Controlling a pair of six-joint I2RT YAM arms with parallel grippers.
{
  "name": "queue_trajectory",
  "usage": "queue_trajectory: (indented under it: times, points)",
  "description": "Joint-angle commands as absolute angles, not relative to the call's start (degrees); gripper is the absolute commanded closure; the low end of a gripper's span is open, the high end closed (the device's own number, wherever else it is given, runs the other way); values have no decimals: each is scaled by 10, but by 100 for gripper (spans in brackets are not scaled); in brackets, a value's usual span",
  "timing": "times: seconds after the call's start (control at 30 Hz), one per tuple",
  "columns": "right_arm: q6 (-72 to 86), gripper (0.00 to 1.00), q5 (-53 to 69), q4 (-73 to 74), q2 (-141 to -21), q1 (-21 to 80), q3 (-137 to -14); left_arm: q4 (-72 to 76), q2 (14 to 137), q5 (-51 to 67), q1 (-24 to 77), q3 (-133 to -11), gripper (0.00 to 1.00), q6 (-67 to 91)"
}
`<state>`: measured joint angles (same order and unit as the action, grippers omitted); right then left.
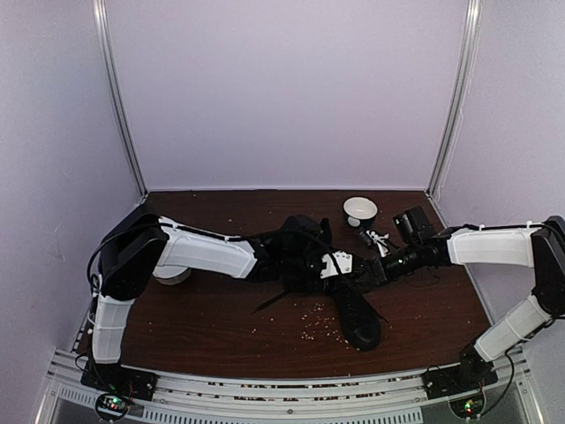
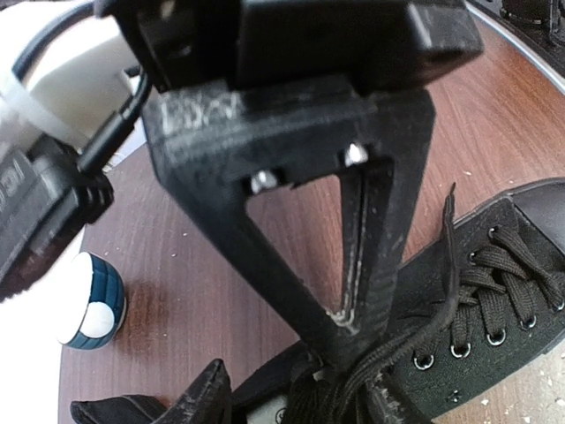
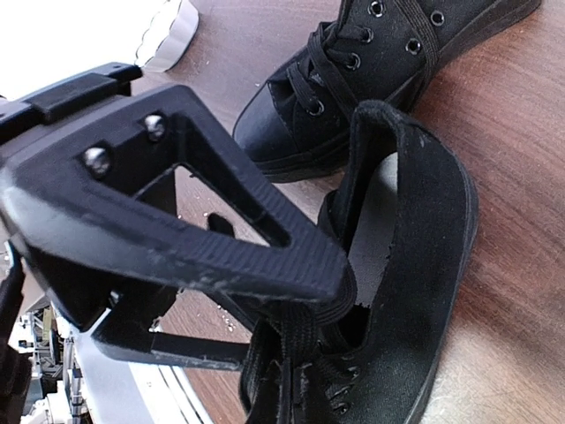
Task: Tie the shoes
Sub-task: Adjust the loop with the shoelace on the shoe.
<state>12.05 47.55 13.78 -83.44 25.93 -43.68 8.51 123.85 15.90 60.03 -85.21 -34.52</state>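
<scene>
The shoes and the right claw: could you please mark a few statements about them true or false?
1. The right claw is shut on a lace. True.
2. The shoes are white. False: both are black.
3. A white bowl stands beyond the shoes, toward the far edge of the table. True.
4. The shoes lie at opposite ends of the table. False: they lie close together near its middle.
</scene>
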Motion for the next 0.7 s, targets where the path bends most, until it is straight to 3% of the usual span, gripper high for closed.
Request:
queue_trajectory:
  times: [0.0, 0.37, 0.53, 0.67]
  points:
    - [107, 100, 473, 154, -813, 257, -458, 76, 1253, 191, 593, -870, 52, -333]
    - [101, 100, 467, 166, -810, 257, -463, 22, 1260, 217, 588, -898, 48, -341]
    - [99, 100, 469, 166, -810, 257, -462, -4, 1256, 230, 588, -904, 35, -373]
    - [99, 100, 471, 165, -811, 257, -461, -4, 1260, 236, 588, -908, 34, -381]
